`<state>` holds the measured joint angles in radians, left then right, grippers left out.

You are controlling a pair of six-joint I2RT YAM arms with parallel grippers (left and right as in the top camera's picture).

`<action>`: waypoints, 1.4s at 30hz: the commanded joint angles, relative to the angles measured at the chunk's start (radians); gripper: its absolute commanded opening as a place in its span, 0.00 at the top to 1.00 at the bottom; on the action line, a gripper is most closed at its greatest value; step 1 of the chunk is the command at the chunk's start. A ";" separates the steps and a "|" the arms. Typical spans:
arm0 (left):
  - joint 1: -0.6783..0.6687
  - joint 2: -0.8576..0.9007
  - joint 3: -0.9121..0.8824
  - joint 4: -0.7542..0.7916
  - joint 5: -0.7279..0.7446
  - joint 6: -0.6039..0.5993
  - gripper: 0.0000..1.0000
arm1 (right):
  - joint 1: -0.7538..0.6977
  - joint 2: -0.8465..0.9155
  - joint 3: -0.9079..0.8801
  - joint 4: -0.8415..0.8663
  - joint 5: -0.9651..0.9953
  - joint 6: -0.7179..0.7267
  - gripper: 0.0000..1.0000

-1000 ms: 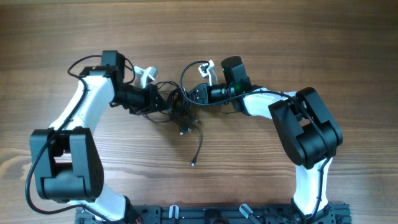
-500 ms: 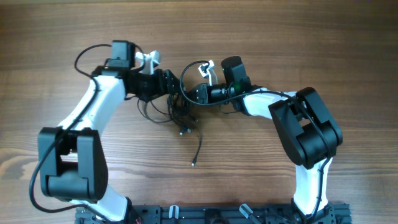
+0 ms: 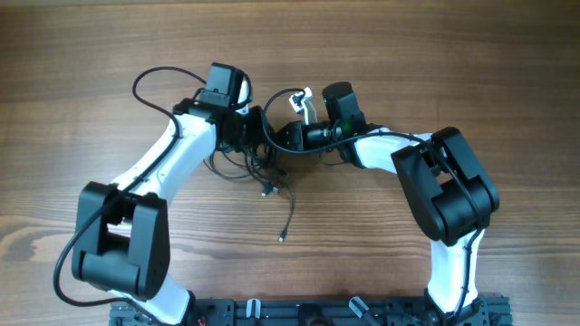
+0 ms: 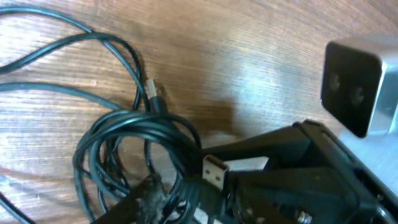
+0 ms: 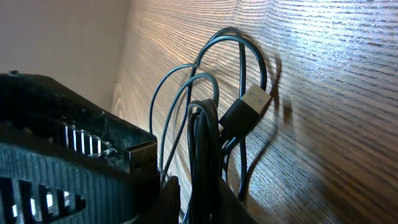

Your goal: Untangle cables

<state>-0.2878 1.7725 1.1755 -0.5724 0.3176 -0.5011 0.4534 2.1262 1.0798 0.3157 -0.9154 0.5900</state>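
The cables [image 3: 261,165] lie as a small black tangle on the wood table between my two grippers, with one loose end trailing toward the front [image 3: 283,237]. My left gripper [image 3: 256,131] has come in from the left and sits tight against the bundle. In the left wrist view its fingers [image 4: 199,199] close around strands of the coil [image 4: 118,134], beside a USB plug [image 4: 215,172]. My right gripper [image 3: 283,138] faces it from the right. In the right wrist view its fingers [image 5: 202,205] clamp a thick group of strands [image 5: 202,124], with another plug [image 5: 252,102] resting on the table.
The left arm's thicker black cord [image 3: 149,77] arcs over the table at the back left. The right arm's silver wrist camera [image 4: 357,87] is close to the right of the left gripper. A black rail [image 3: 317,312] runs along the front edge.
My left arm has swung up and to the right, bringing its gripper against the right gripper at the bundle. The loops on the left have shifted slightly. The right arm has not moved.
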 commanded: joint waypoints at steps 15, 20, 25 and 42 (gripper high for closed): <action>-0.011 -0.022 0.000 0.020 -0.058 -0.027 0.96 | 0.002 0.013 -0.002 0.006 0.000 -0.010 0.81; -0.010 -0.022 0.000 0.008 -0.092 0.000 0.96 | 0.002 0.013 -0.002 0.006 0.000 -0.010 0.81; 0.010 -0.022 0.000 -0.011 -0.091 0.000 0.96 | 0.002 0.013 -0.002 0.006 0.000 -0.010 0.81; 0.220 -0.026 0.001 -0.150 0.138 0.023 0.87 | 0.002 0.013 -0.002 0.009 0.001 -0.010 0.81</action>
<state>-0.0746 1.7725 1.1755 -0.6975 0.4236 -0.4908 0.4534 2.1262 1.0798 0.3157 -0.9154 0.5900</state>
